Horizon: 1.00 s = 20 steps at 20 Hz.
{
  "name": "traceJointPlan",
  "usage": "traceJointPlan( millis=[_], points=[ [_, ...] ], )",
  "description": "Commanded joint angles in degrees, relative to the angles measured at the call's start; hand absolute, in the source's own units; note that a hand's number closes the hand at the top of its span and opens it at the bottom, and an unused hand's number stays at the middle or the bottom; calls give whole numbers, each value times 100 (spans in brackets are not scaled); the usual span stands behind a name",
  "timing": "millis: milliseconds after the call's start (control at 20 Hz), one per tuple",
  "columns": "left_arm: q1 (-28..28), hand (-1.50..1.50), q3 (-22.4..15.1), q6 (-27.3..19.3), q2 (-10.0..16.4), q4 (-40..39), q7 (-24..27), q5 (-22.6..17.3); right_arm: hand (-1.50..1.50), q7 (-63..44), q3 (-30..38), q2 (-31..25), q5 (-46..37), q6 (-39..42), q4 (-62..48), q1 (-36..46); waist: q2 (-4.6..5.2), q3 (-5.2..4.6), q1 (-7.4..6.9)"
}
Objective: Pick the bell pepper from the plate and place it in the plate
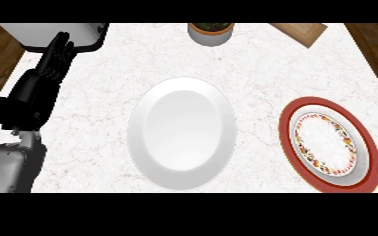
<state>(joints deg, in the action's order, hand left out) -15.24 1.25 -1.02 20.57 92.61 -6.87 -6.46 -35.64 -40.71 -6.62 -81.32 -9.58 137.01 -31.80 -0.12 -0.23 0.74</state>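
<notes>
A plain white plate [182, 132] lies in the middle of the marble counter. At the right edge lies a red-rimmed plate [325, 142] with a flower-patterned inner ring. Both plates show bare surfaces, and no bell pepper is visible anywhere. My left hand [38, 87] shows at the left edge, well left of the white plate, with straight fingers [57, 55] pointing up and holding nothing. My right hand does not show.
A grey pot with a plant [211, 32] stands at the back centre. A wooden board's corner [300, 31] reaches in at the back right. A pale boxy appliance [55, 34] sits at the back left, just behind my left hand.
</notes>
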Motion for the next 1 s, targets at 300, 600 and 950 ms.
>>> traceJointPlan(
  millis=[300, 600, 950],
  points=[
    [237, 0, 33, 267, 7, 136, 92, -45, 150, -2433, -989, 638, -157, 755, -972, 2794, 42, 11, -235],
    [-116, 0, -100, 288, -112, 39, -8, -46, 150, -2824, -598, 610, 605, 459, -1671, 3474, 100, 5, -366],
    [-319, 0, -121, 210, -188, -118, 58, 64, 150, -2665, -138, 605, 913, 272, -2529, 3831, 149, 4, -385]
  ],
)
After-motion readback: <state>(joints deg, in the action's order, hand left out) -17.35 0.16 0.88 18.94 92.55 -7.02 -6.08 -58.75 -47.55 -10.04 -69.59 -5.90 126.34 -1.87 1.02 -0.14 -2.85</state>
